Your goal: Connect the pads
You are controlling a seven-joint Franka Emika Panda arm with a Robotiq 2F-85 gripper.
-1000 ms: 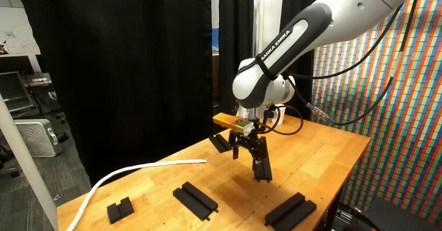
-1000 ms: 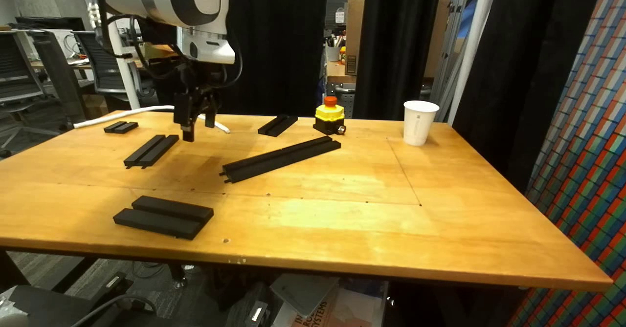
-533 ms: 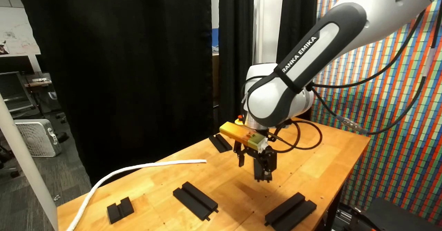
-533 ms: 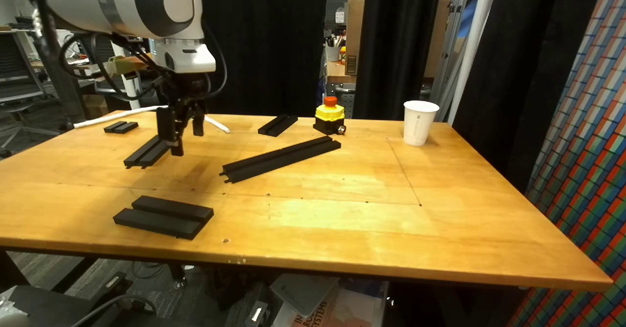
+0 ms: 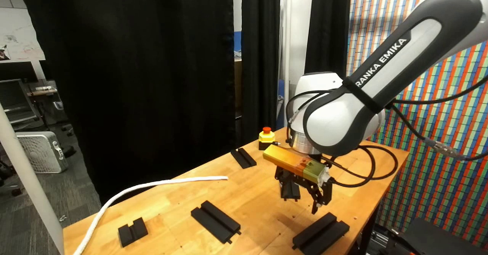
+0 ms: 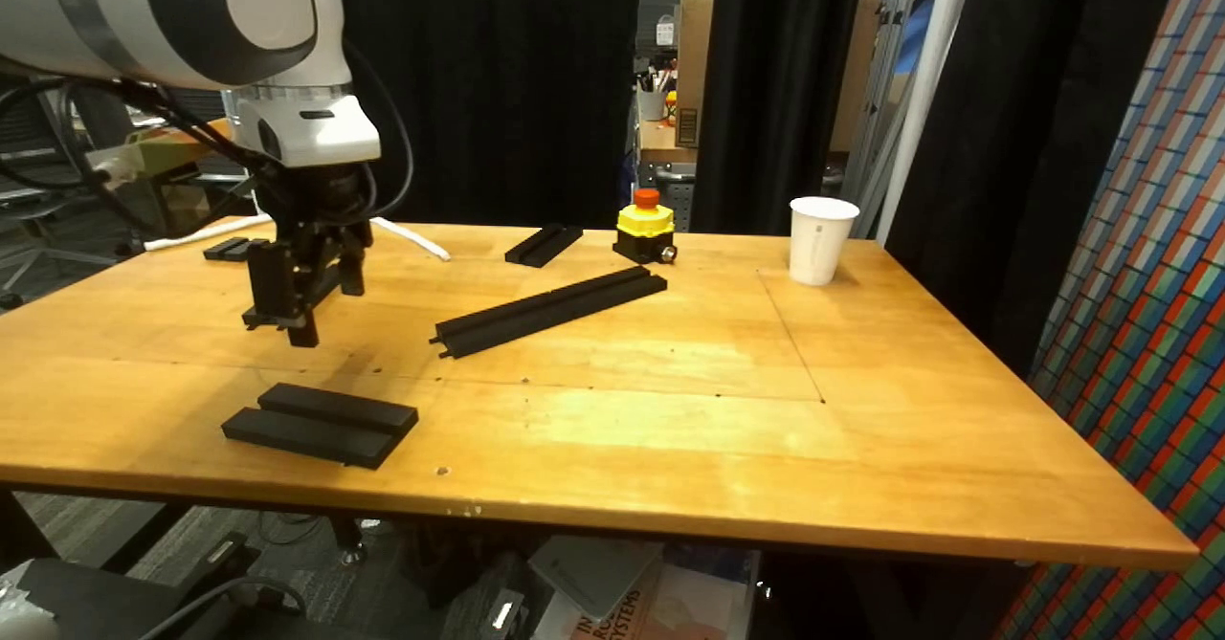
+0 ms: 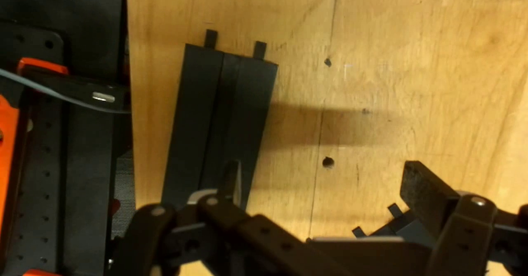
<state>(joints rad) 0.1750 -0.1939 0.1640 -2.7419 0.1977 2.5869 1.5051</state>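
Hovering above the table, near a pad, with gripper spread wide, holding nothing. Probably leaving room for straddling that pad before any joining.

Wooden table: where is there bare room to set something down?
In an exterior view, the widest bare patch of the table lies between the white cup, the long pad and its near edge. That picture's left is crowded: nearest pad, open gripper, small pad, white cord.
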